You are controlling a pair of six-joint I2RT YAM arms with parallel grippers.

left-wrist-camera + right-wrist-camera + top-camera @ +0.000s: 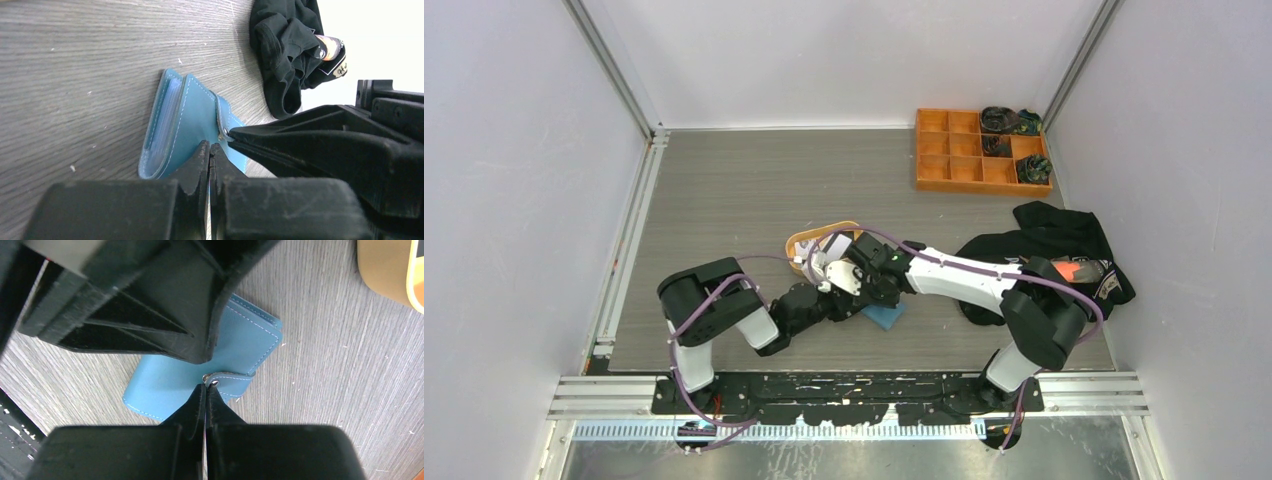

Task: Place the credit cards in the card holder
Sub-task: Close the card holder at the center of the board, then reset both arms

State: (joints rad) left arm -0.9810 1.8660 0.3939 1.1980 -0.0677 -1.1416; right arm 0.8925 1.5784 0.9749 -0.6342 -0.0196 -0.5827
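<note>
Right fingers [197, 405] are pressed together, tips at the snap tab [234, 381] of the blue card holder [165, 385], which lies folded on the counter [325, 390]. Left fingers [200, 160] are likewise pinched, touching its cover. Opening looks to be underway; next the tab needs lifting clear.

The grey wood-grain worktop [724, 200] carries an orange compartment box [964, 165] at the 1 o'clock corner. Dark bundled items [999, 120] occupy its right-hand compartments. A crumpled black garment [1054, 245] lies at 3 o'clock, with an orange-red object [1079, 270] on it. An orange oval tray [792, 248] sits near centre.
</note>
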